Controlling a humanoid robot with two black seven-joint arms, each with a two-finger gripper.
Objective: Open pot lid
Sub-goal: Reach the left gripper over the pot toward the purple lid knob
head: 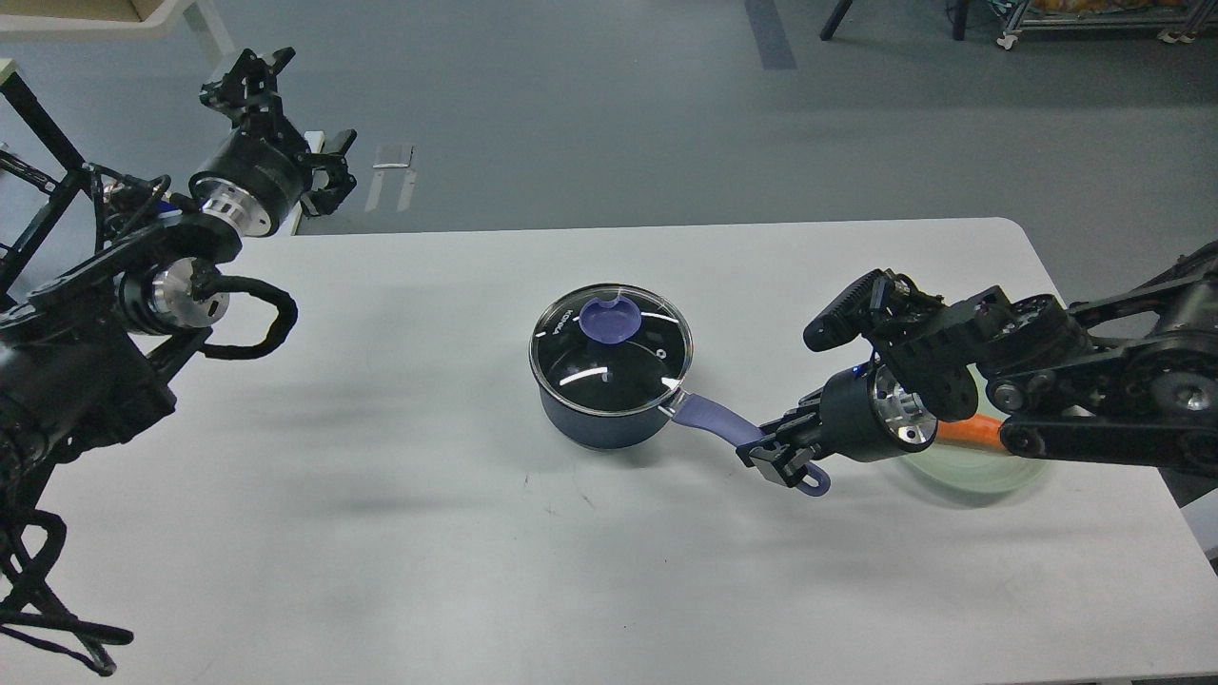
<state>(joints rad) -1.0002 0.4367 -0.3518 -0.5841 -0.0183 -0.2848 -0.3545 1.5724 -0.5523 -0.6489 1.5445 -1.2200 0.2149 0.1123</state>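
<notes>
A small dark navy-blue saucepan [609, 400] with a black interior sits near the middle of the white rectangular table [381, 533]. Its long lavender-purple handle [718, 420] runs out toward four o'clock, ending in a loop with a hole. The round clear glass lid [611, 350] with a metal rim rests flat on the pot's mouth, closing it. The lid's lavender-purple knob [609, 319] stands toward the twelve o'clock side of the glass, and a small steam hole shows toward three o'clock.

The right gripper [782, 455] comes in from three o'clock and reaches the far end of the handle. Its black fingers [766, 447] sit on either side of the purple handle just short of the looped tip, clenched around it. The looped tip pokes out below the fingers.

Behind the right arm, toward three o'clock of the pot, lies a pale green round plate [980, 471], partly covered by the arm, with an orange object [971, 431] on or above it; its shape is mostly hidden.

The left gripper [249, 81] hangs beyond the table's far left corner, toward ten o'clock of the pot and well apart from it, grasping nothing. Its fingers are spread wide open.
</notes>
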